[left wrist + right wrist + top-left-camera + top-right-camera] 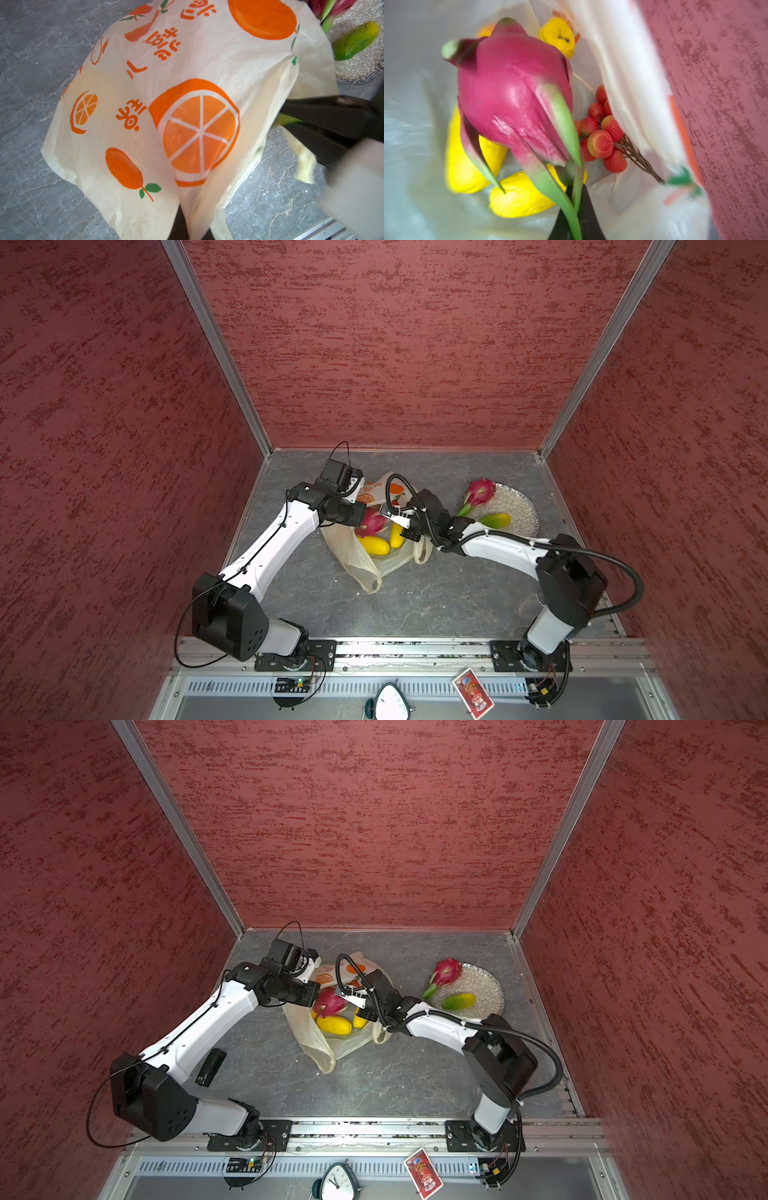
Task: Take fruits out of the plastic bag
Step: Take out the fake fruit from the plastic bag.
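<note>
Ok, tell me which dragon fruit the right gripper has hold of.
The dragon fruit in the plastic bag, its green tip pinched in the right gripper; the other dragon fruit lies free on the speckled plate.

You have two dragon fruits point(481, 490) point(372, 520), three mangoes point(496, 520) point(373, 545) point(397, 536), one small yellow fruit point(557, 35), one berry bunch point(600, 133), one bag point(357, 568) and one plate point(519, 506).

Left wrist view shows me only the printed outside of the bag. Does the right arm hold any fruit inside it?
Observer: Yes. The right gripper has its jaws shut on a green tip of the pink dragon fruit, inside the plastic bag.
Operator: Which fruits lie close to it?
Observer: Two yellow mangoes, partly hidden behind it.
</note>
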Robot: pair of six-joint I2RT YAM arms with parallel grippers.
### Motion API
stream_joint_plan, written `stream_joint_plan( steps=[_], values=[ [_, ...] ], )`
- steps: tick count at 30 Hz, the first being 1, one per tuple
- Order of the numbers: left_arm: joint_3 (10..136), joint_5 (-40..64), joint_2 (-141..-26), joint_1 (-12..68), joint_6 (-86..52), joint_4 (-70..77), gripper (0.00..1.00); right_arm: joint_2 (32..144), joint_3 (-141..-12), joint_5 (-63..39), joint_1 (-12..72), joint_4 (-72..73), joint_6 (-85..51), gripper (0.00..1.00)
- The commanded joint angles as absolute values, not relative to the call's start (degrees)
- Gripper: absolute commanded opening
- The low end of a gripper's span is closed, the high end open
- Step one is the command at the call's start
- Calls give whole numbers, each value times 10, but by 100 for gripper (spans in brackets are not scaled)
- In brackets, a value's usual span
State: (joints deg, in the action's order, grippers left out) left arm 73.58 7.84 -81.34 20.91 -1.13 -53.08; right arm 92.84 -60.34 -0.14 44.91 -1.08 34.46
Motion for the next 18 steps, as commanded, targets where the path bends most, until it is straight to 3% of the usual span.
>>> stream_joint_plan(
  steps=[1,6,10,18],
  values=[
    [722,97,-804,198,-26,-517,0,811,-543,-39,454,-5,275,0],
    [714,106,-804,193,-35,-520,0,653,-501,0,439,-114,202,0],
    [703,111,-796,193,-41,-519,0,573,-502,-40,344,-193,124,0],
    [700,119,-791,193,-43,-526,0,586,-520,-144,117,-189,49,0]
  ],
)
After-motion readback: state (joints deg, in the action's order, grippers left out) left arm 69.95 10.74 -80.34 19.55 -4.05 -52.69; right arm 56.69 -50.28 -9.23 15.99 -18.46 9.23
